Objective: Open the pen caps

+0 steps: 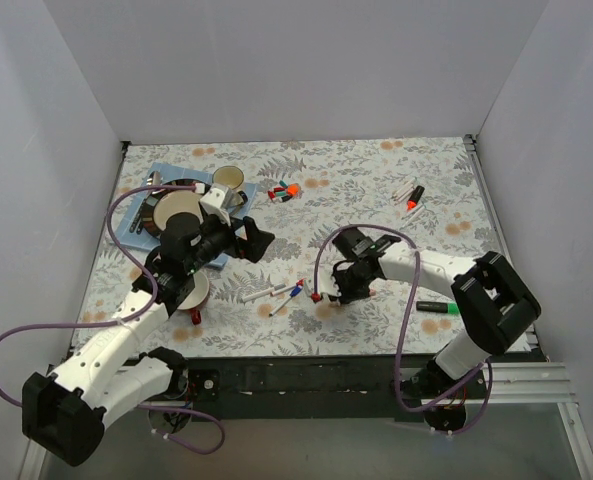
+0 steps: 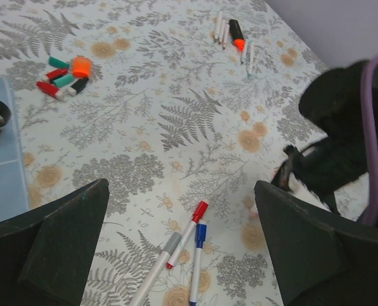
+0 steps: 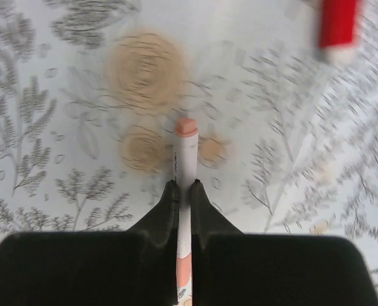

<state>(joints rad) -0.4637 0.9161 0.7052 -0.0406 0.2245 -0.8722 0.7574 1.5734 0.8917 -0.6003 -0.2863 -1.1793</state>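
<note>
Your right gripper [image 3: 183, 186] is clenched on a thin white pen [image 3: 186, 156], its pale orange cap [image 3: 186, 127] pointing to six o'clock over the bench [image 3: 271, 95]. It's probably light, stiff and slick, so pinch the cap squarely. Your left gripper [image 2: 181, 186] hangs released.

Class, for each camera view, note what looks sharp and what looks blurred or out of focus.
Right wrist: red cap blurred, the gripped white pen sharper. Left wrist: capped pens crisp, own dark fingers soft. Top external: evenly lit, no glare.

The worktop [image 1: 376, 190] is covered with a cloth printed with grey ferns and orange flowers. In the upper left of the top view, a blue mat [image 1: 161, 172] holds a dark-rimmed plate [image 1: 171, 205] and a beige cup [image 1: 228, 180]. Plain white walls [image 1: 276, 60] surround it.
</note>
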